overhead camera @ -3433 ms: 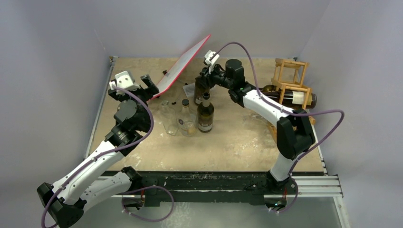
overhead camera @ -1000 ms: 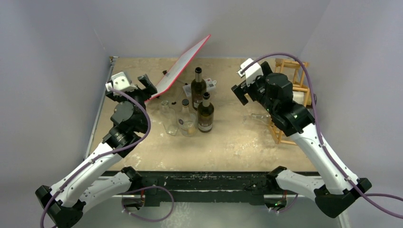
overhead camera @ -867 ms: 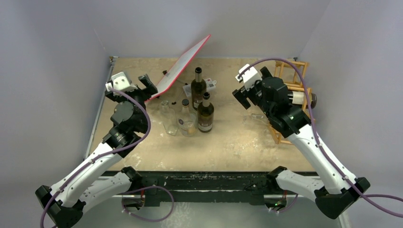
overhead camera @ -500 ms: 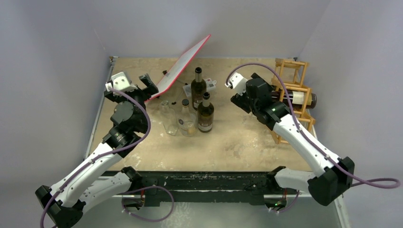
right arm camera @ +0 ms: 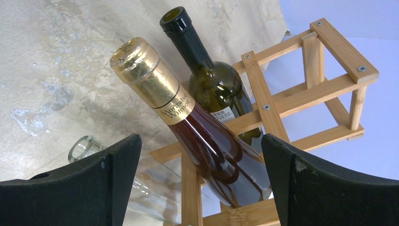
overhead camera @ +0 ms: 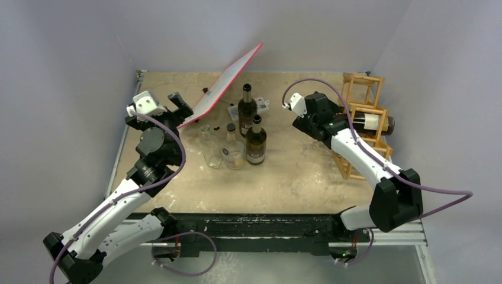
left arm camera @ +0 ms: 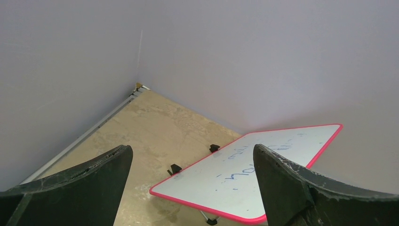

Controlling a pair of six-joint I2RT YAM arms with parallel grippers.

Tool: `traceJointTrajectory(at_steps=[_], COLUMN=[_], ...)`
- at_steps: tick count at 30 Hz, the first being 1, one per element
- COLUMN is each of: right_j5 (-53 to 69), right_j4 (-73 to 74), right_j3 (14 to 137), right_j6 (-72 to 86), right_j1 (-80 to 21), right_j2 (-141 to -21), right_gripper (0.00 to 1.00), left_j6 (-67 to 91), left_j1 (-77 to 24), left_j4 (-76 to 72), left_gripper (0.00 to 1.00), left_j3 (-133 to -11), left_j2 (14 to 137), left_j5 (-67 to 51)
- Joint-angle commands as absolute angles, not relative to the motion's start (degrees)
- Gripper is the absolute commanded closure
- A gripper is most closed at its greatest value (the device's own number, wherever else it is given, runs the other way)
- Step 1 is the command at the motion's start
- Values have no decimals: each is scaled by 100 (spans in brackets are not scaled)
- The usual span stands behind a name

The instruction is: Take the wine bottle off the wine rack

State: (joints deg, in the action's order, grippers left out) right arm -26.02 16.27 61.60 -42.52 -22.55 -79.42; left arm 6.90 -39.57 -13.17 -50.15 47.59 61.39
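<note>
Our right claw (right arm camera: 201,141) is spread wide and grasps nothing. Its two dark fingers (right arm camera: 84,183) frame the wine bottle (right arm camera: 197,127), whose gold-foiled neck points back toward the claw and shows in the gap between them, touching neither. The bottle's long axis runs from that cap away from the claw into a cell of the wine rack (right arm camera: 266,101), where it lies on the wooden bars. Its base is hidden behind the lowest bar and the fingers. On the gold collar we read "Montalvo Wilmot".

Just beyond it, a dark green bottle (right arm camera: 214,82) with an open mouth lies in the neighbouring cell, pointing much the same way. Its small white label is too fine to read. By the left finger, a clear glass bottle (right arm camera: 87,146) shows its mouth and much of its body; the rest is hidden by the finger.

Our left claw (left arm camera: 193,153) is likewise released and empty. Ahead of it stands a red-edged whiteboard (left arm camera: 263,174), whose blue handwriting we cannot make out.
</note>
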Motion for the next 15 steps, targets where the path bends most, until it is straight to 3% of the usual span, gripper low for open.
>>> traceJointTrajectory(at_steps=[1, 11, 15], right_j5=[-2579, -2979, -2900], right_j4=[1074, 447, 578], right_j3=[6024, 5767, 5907], right_j6=[-4691, -5290, -5333], right_j1=[-2276, -2238, -2100], right_j2=[-7922, -8338, -8595], right_gripper=[0, 0, 6], left_j6=[770, 744, 696], left_j1=[-3977, -3975, -3978], left_j4=[-1556, -1450, -1484], left_gripper=[0, 0, 0], left_j3=[-5057, -5073, -5053], left_j2=[4572, 4613, 4595], left_j5=[6325, 5899, 5954])
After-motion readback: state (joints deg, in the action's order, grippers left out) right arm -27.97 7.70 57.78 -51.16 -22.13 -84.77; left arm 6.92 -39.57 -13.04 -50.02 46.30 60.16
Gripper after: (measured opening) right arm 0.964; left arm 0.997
